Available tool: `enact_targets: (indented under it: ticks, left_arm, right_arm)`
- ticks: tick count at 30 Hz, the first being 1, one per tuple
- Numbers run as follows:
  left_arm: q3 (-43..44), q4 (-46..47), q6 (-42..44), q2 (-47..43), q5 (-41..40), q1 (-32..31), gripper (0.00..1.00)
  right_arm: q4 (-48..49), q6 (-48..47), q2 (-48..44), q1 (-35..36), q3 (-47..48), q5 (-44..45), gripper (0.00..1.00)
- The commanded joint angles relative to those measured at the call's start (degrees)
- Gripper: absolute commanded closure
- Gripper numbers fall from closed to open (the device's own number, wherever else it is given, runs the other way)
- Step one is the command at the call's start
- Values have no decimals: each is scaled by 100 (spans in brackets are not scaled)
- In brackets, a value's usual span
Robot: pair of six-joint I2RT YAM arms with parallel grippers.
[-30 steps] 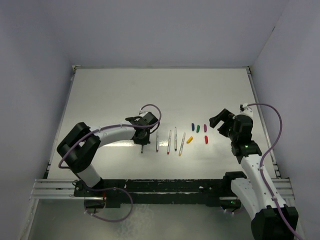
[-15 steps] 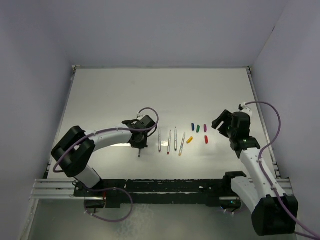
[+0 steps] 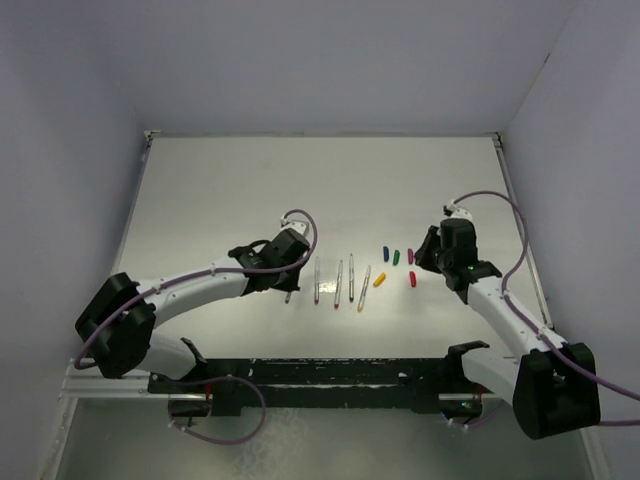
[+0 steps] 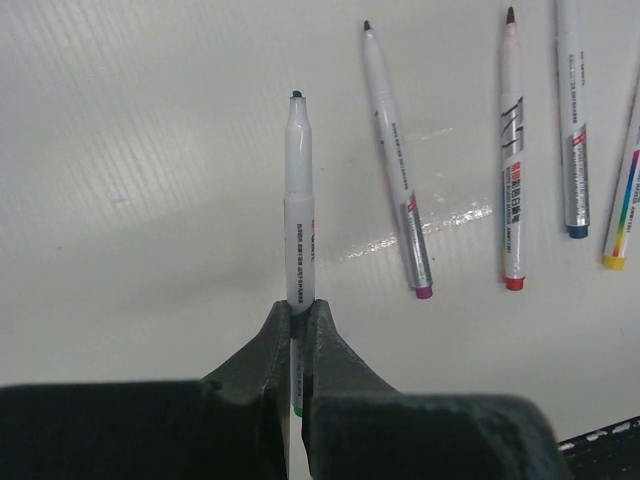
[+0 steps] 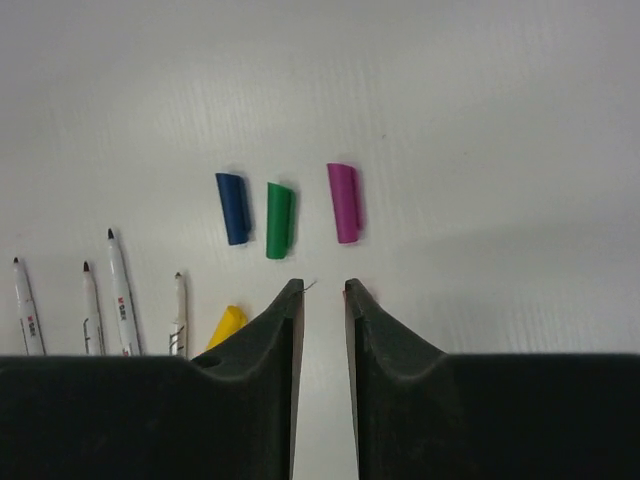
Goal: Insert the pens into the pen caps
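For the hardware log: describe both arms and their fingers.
The left arm and right arm have white shells and black joints. A purple cable loops along each. The fingers are black wedges with narrow tips. The right arm shows a green light.

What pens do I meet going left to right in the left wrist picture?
Held pen → magenta-ended pen → red-ended pen → blue-ended pen → yellow-ended pen.
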Motion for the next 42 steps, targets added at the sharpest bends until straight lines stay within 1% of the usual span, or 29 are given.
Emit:
enact_targets:
  ticks: [1, 5, 10, 15, 23, 32, 42]
  left_arm:
    - [-86, 691, 207, -118, 227, -84, 100]
    - [-288, 1104, 182, -218, 534, -160, 100]
    - [-630, 1571, 92, -522, 684, -204, 100]
    - [-962, 2011, 186, -846, 800, -204, 100]
    - [-939, 1931, 506, -821, 878, -220, 100]
    - [-953, 1950, 520, -858, 930, -226, 100]
    - [-953, 1931, 503, -771, 972, -225, 100]
  right_arm:
    - [387, -177, 393, 451, 371, 171, 74]
    - [584, -161, 888, 538, 506, 64, 71]
    - [602, -233, 1437, 645, 740, 127, 64]
    - [650, -243, 1725, 739, 840, 195, 63]
    - [648, -219, 2079, 912, 978, 441, 61]
    - [616, -173, 2500, 999, 1190, 621, 61]
    - [519, -111, 2773, 1023, 1273, 788, 61]
